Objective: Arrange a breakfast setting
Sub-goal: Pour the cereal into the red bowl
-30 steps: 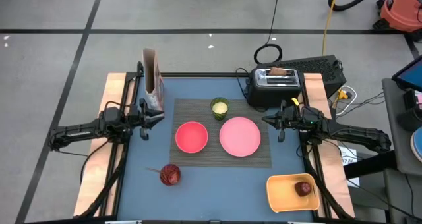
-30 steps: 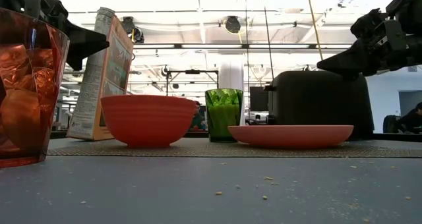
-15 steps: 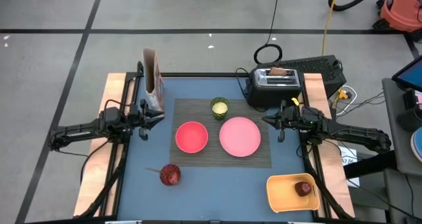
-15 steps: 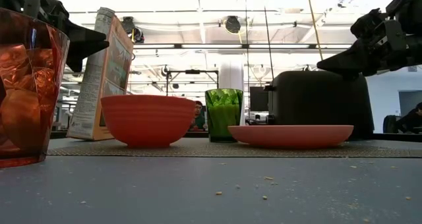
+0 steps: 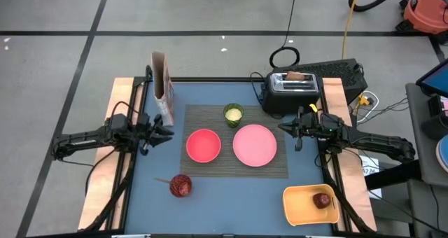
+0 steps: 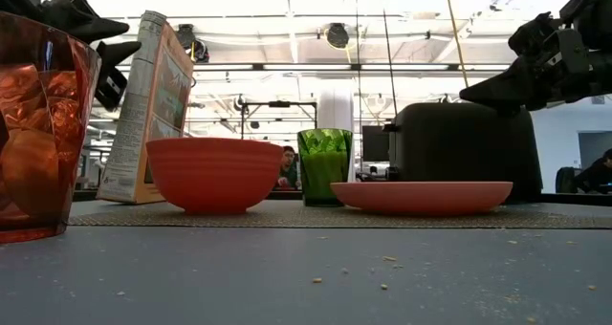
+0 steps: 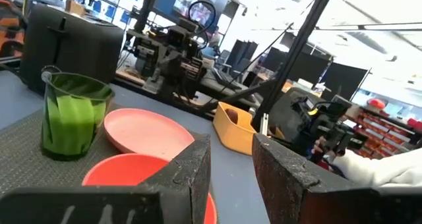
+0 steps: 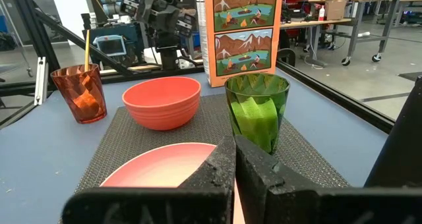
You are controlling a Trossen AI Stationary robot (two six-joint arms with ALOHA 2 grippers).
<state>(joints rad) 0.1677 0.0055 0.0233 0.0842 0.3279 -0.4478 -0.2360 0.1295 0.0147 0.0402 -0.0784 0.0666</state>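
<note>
Left pincer (image 5: 159, 131) hovers at nine o'clock over the blue counter (image 5: 231, 196), fingers slightly apart and gripping nothing, just short of the upright cardboard Cheerios cereal box (image 5: 162, 84) at ten o'clock. A red tumbler holding a wooden-handled spoon (image 5: 180, 185) stands at seven o'clock. On the dark striped placemat (image 5: 273, 169) at centre sit a pink-red bowl (image 5: 204, 145), a green cup (image 5: 233, 113) and a larger pink plate (image 5: 254, 145). Brown toast slice (image 5: 295, 76) rests in the black toaster (image 5: 290, 92) at one o'clock. Right pincer (image 5: 291, 128), fingers together and empty, waits at three o'clock. A small red apple (image 5: 321, 199) lies in the orange tray (image 5: 297, 206) at five o'clock.
</note>
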